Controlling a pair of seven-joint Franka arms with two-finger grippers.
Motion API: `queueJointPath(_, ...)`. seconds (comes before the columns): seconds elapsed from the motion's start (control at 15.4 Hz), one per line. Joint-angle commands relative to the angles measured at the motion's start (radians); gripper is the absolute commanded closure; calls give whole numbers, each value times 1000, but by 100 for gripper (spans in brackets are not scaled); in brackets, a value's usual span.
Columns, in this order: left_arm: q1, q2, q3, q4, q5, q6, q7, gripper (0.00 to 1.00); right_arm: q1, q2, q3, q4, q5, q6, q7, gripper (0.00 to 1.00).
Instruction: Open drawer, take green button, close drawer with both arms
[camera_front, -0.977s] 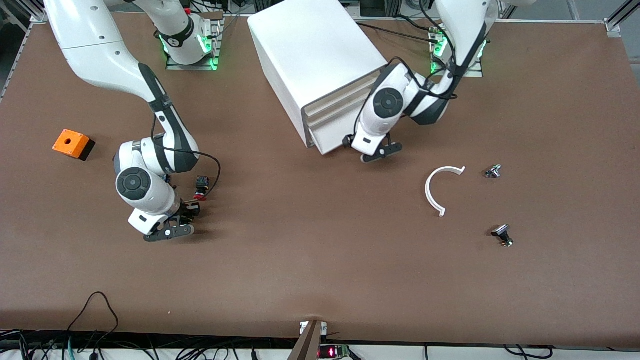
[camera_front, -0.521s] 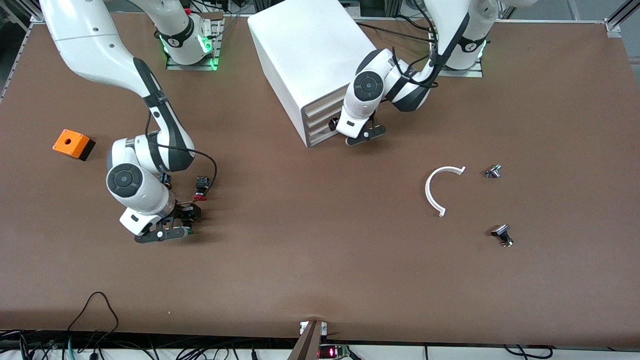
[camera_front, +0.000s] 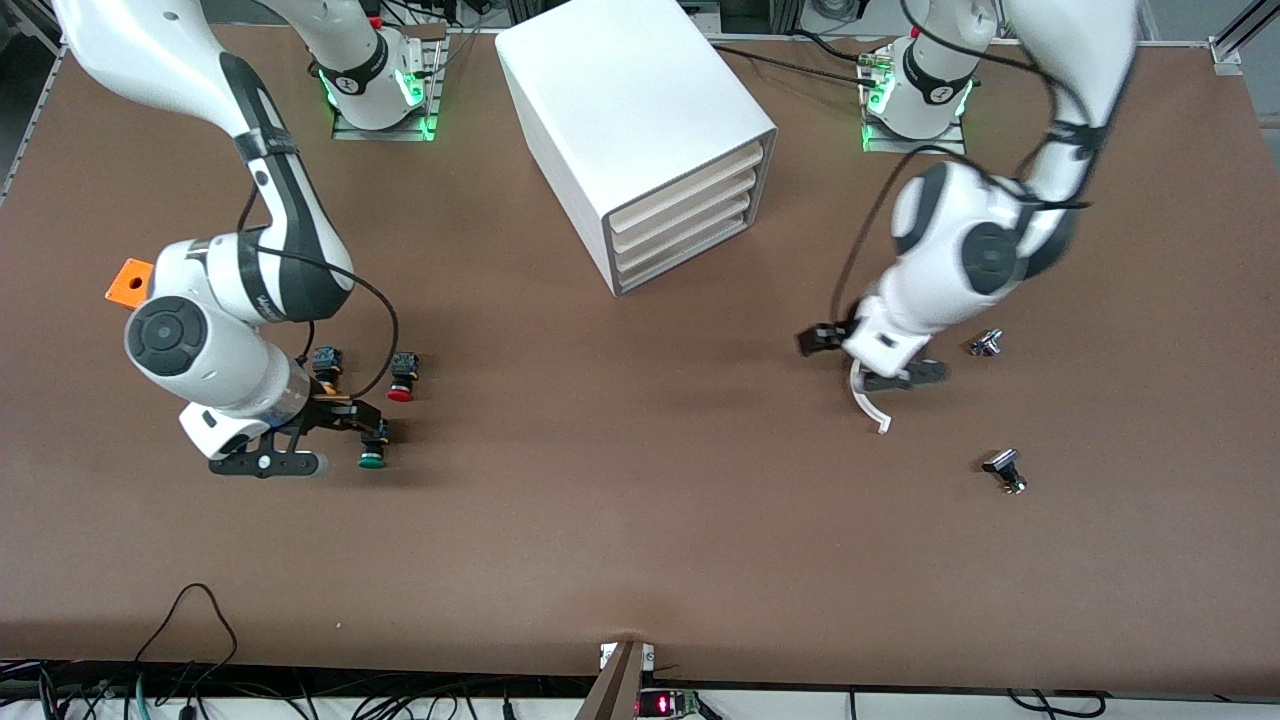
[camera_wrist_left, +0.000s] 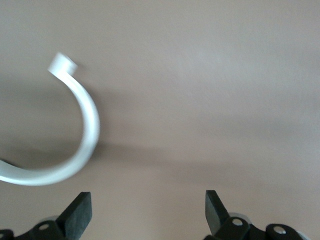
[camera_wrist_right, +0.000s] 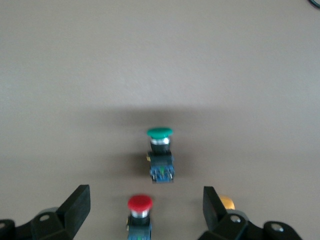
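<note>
Tabletop (camera_front: 640, 520) brown, matte — button (camera_front: 372, 458) lying loose, both end effectors spread, empty.

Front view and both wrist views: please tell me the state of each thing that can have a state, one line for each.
Bottom drawer: shut, like the three above it.
Green button: lying on the table, not held.
Left claw: open, empty, over the white curved strip.
Right claw: open, empty, over the buttons.

The tabletop (camera_front: 640, 520) looks matt brown. The cabinet (camera_front: 620, 100) is smooth white plastic. The button (camera_wrist_right: 160, 150) has a shiny green plastic cap. The arms (camera_front: 960, 250) are glossy white.
</note>
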Motion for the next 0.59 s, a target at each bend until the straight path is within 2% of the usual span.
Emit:
queueJointPath(0.0,87,-95,-12,41,126,-108,148,0,-14,-31,9,151,14,-255,70,0)
queueJointPath(0.13,137,-153,-12,79,148,-238,238,0,-26,-87,2,181,14,-342,76,0)
queueJointPath(0.26,179,-198,-11,131,150,-370,297,0,-86,-159,8,158,19,-370,70,0)
queueJointPath(0.39,219,-192,-11,246,150,-531,321,0,-123,-215,10,132,51,-380,67,0)
queueJointPath(0.52,222,-198,-11,297,169,-591,324,0,-154,-271,10,94,52,-384,58,0)
